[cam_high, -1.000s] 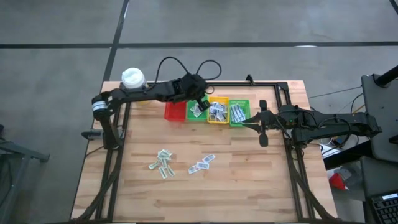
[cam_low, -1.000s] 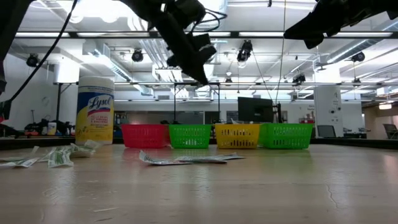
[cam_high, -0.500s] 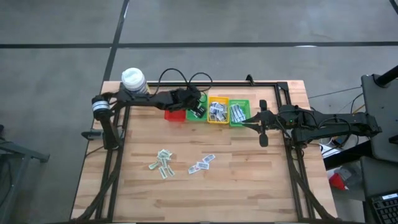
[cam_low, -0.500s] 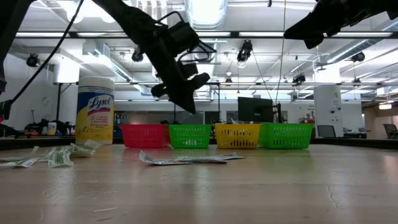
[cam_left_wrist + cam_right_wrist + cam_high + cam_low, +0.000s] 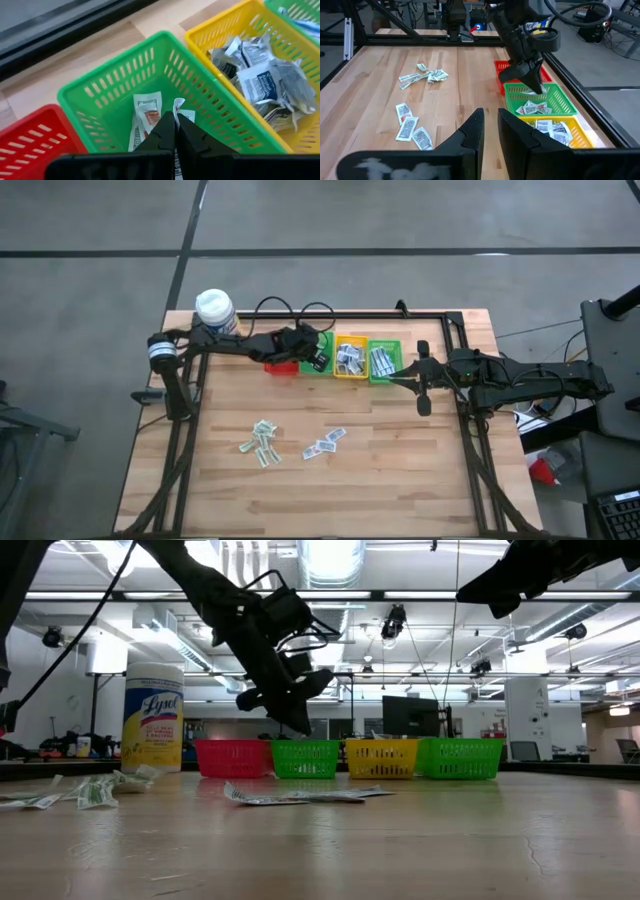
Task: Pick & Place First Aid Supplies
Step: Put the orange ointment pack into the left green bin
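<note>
High view: table [image 5: 400,470] unchanged. Left arm has pulled back from above the yellow basket [image 5: 350,358] side, its left gripper [image 5: 317,356] now lower over the green basket [image 5: 125,85] just beside the red basket [image 5: 281,363]. Fingers pressed together, a white packet [image 5: 177,106] edge sticking out at the tips; looks pinched, not yet released. Right gripper [image 5: 424,379] parked just beside the far green basket [image 5: 385,361], unmoved, jaws slightly apart and empty. Loose first aid supplies [image 5: 260,442] sit well apart from the green basket, mid-table, second cluster [image 5: 324,444] beside them. Judgement: drop is imminent, plenty left to sort.
</note>
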